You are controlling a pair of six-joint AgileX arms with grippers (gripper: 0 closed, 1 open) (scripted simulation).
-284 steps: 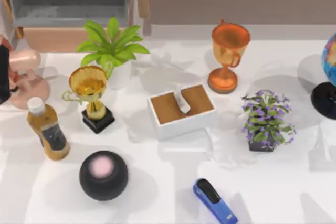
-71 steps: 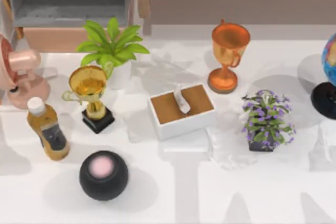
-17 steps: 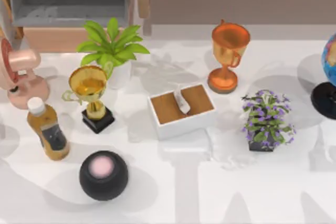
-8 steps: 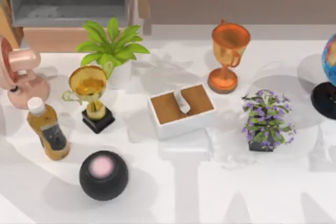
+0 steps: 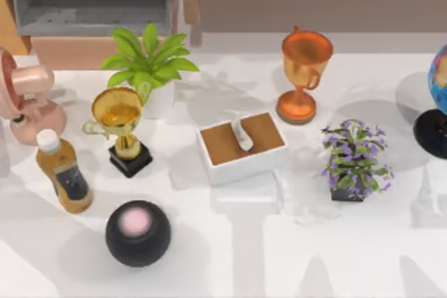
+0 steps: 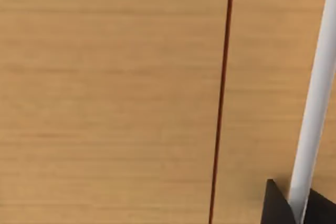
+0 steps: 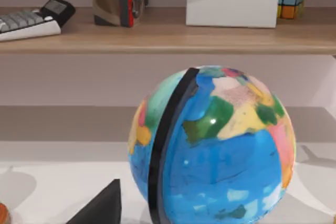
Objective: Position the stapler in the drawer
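Your wide grey drawer (image 5: 91, 12) with the tan wooden front sits pulled open at the table's far left — presumably so the stapler can drop in. From above, its dull grey inside looks bare, so I can't place the stapler. Left wrist faces tan wood panelling (image 6: 110, 98); can't tell either gripper's state.

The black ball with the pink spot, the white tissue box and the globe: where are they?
Black ball with pink spot (image 5: 137, 233), top view, on its pink top.
White tissue box with brown top (image 5: 242, 146), top view, on its brown lid.
Blue globe (image 7: 220, 145), right wrist view, on its blue front.
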